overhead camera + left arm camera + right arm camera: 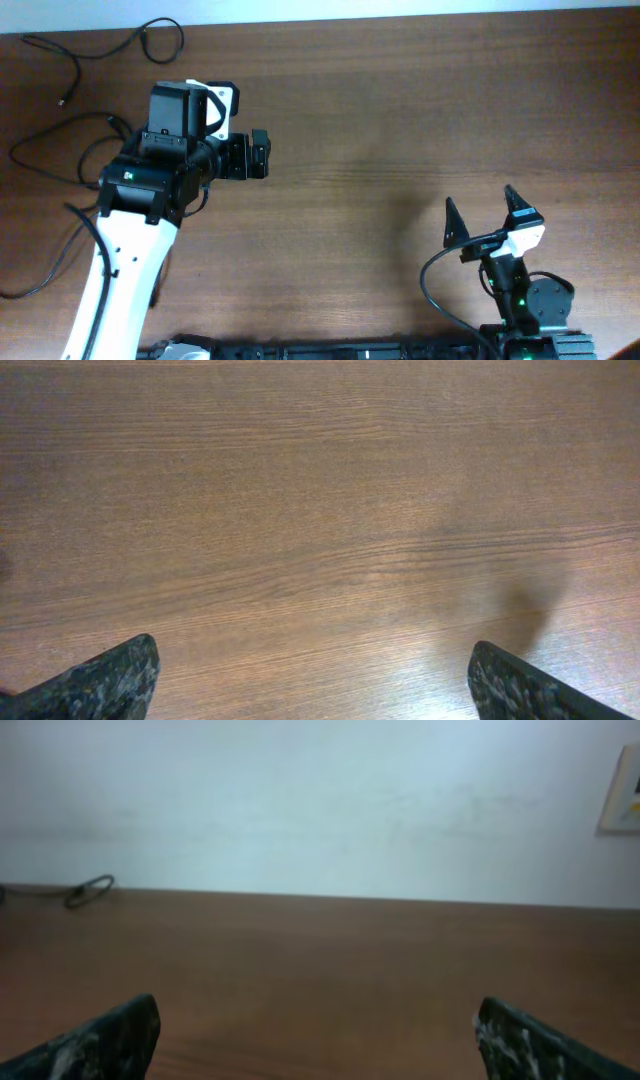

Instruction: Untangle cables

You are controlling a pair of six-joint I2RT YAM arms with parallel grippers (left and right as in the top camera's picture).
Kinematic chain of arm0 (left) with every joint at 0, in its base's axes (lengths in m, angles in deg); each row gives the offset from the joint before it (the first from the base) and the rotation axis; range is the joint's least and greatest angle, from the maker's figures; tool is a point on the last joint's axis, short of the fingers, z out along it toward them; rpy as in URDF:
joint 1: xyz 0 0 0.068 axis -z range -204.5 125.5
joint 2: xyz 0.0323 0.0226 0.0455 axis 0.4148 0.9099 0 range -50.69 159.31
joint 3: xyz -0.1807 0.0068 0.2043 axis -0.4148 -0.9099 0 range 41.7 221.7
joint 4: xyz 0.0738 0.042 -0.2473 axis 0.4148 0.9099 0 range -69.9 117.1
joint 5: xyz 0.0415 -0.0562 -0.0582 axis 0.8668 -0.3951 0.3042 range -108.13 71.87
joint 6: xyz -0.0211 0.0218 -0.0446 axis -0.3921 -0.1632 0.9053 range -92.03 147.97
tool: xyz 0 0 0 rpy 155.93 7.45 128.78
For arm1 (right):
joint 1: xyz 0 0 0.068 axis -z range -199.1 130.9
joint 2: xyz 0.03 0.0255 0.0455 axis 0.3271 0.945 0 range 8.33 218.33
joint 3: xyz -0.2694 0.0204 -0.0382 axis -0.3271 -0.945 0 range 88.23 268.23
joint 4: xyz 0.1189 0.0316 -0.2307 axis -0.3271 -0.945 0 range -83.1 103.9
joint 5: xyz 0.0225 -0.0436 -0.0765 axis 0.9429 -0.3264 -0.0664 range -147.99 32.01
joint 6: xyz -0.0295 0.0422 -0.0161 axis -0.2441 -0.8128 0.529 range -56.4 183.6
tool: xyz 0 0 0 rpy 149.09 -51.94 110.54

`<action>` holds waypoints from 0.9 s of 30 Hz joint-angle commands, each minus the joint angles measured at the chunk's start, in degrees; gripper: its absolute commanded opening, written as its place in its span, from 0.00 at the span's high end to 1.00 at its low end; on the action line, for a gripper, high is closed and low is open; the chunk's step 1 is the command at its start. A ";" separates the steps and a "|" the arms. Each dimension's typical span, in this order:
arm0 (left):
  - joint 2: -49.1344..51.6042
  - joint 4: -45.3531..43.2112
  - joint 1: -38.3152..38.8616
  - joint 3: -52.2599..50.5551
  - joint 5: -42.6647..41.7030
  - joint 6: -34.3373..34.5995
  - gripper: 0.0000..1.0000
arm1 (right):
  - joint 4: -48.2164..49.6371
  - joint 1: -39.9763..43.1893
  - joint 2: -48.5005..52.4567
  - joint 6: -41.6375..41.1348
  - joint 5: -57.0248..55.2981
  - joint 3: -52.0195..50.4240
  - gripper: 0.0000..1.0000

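Thin black cables lie loose at the table's far left in the overhead view. One cable (183, 38) loops along the back edge. A second cable (60, 123) curves beside the left arm. A third cable (55, 268) runs down the left edge, partly under the arm. My left gripper (262, 155) is open and empty, to the right of the cables. In its wrist view the left gripper (312, 665) has only bare wood between its fingers. My right gripper (480, 200) is open and empty at the front right, far from the cables. A cable loop (90, 888) shows far off in the right wrist view, beyond the right gripper (317, 1010).
The brown wooden table (400, 110) fills the overhead view. The white left arm (110, 280) reaches in from the front left. A pale wall (320, 800) stands behind the table's far edge.
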 commanded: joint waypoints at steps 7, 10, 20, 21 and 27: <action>0.13 -0.09 0.09 0.09 0.44 -0.92 0.01 | -2.45 -0.26 -0.61 -0.24 -1.53 -2.84 0.02; 0.13 -0.07 0.09 0.09 0.42 -0.92 0.01 | -2.51 -0.26 -0.61 -0.20 -2.43 -2.84 0.02; 0.13 -0.07 0.09 0.09 0.42 -0.92 0.01 | -3.10 -0.26 -0.61 3.58 -6.93 -2.84 0.02; 0.13 -0.07 0.09 0.09 0.42 -0.92 0.01 | -3.13 -0.26 -0.61 3.56 -7.13 -2.84 0.02; 0.13 -0.07 0.09 0.09 0.42 -0.92 0.01 | -3.32 -0.26 -0.61 0.59 -8.37 -2.82 0.02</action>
